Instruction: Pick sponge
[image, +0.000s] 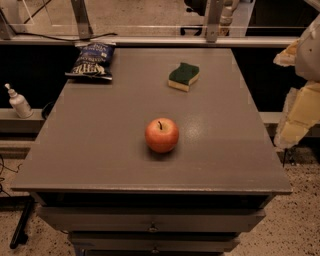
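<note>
The sponge (183, 76) lies flat on the far middle-right of the grey table top (100, 150), dark green scouring side up over a pale yellow base. My gripper (286, 97) hangs at the right edge of the view, beyond the table's right side and off its surface. Its cream-coloured fingers (300, 112) stand apart, open and empty. The gripper is well to the right of the sponge and touches nothing.
A red apple (162, 135) stands in the middle of the table, in front of the sponge. A dark blue chip bag (92, 61) lies at the far left corner. A small white pump bottle (19, 102) stands on a ledge left of the table. Drawers (150, 220) lie below the front edge.
</note>
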